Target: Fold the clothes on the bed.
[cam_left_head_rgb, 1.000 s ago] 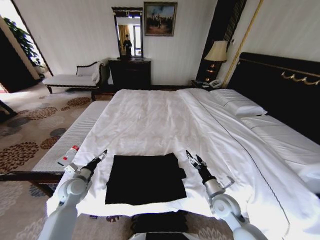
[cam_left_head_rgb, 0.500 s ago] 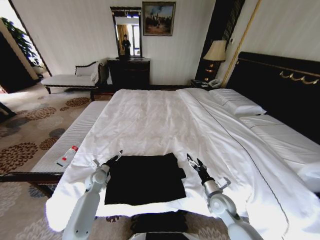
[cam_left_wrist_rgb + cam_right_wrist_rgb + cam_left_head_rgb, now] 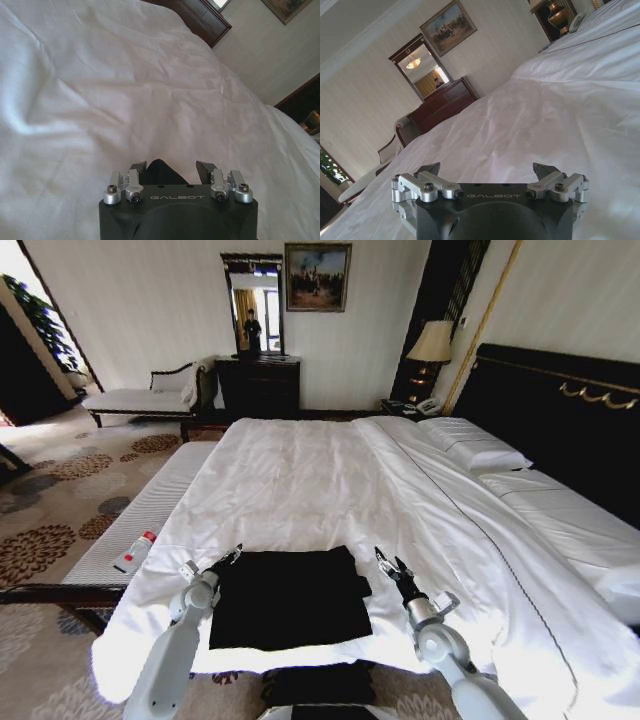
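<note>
The clothes are one black T-shirt (image 3: 290, 595), folded into a rough rectangle near the foot of the bed (image 3: 300, 490) with its white sheets. My left gripper (image 3: 228, 558) sits at the shirt's far left corner. In the left wrist view this gripper (image 3: 171, 167) is open, and a tip of the black fabric (image 3: 162, 173) lies between its fingers. My right gripper (image 3: 388, 562) hovers just off the shirt's far right corner. In the right wrist view it (image 3: 486, 170) is open over white sheet, with nothing between its fingers.
A padded bench (image 3: 140, 515) runs along the bed's left side, and a small white and red object (image 3: 135, 552) lies on it. Pillows (image 3: 475, 445) and a dark headboard (image 3: 560, 420) are on the right. Patterned carpet (image 3: 50, 530) lies to the left.
My left gripper has shifted slightly right, from just left of the shirt to the shirt's far left corner. The right gripper has barely moved.
</note>
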